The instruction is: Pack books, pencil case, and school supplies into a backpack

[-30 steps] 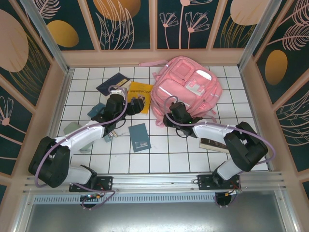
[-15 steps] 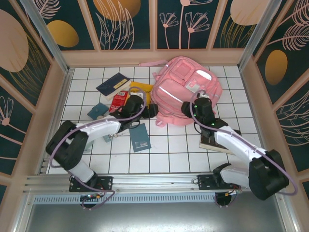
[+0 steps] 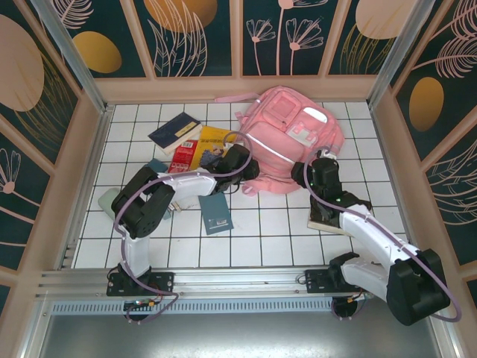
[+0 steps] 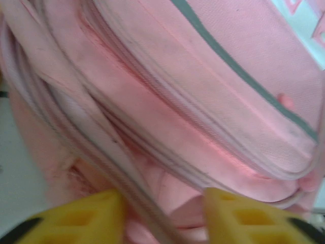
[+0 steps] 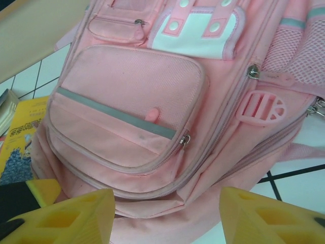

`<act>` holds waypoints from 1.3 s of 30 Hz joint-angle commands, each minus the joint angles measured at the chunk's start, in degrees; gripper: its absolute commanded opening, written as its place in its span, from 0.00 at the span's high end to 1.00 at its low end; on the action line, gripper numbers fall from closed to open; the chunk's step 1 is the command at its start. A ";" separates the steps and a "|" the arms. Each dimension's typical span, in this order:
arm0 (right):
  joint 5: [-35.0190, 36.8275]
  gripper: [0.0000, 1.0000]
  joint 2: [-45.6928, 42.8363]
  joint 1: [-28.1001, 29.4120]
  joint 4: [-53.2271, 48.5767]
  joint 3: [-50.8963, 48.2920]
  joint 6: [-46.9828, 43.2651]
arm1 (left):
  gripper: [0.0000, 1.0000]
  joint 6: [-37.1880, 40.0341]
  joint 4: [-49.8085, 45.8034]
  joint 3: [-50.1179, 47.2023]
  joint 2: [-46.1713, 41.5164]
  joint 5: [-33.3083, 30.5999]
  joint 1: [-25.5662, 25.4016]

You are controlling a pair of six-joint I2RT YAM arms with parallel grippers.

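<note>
- Large pink fabric backpack [image 3: 287, 130]: lies front-up on the white tiled table [image 3: 261, 239].
- Left gripper [image 4: 162, 221]: at the backpack's left edge. Its yellow fingers [image 4: 76, 218] stand a little apart with a pink zip fold between them; whether they pinch it cannot be told.
- Right gripper [image 5: 167, 216]: at the backpack's near right edge, fingers spread wide, holding nothing.
- Yellow book with blue picture [image 3: 211, 142]: just left of the backpack.
- Navy book with tan edge [image 3: 174, 130]: farther left of the backpack.
- Small teal book [image 3: 216, 214]: nearer than the backpack and to its left, apart from it.
</note>
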 commanded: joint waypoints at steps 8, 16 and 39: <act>-0.92 0.42 0.04 -1.92 0.11 -0.85 -3.31 | 1.00 6.31 -9.59 8.17 -4.23 -14.91 0.05; -1.41 0.42 3.74 -1.96 1.59 -1.03 -5.28 | 1.00 9.77 -9.99 5.53 -10.59 -17.21 4.77; -11.73 0.71 20.23 -5.41 13.36 -2.46 -6.14 | 1.00 12.00 -10.65 2.81 -15.68 -16.99 7.57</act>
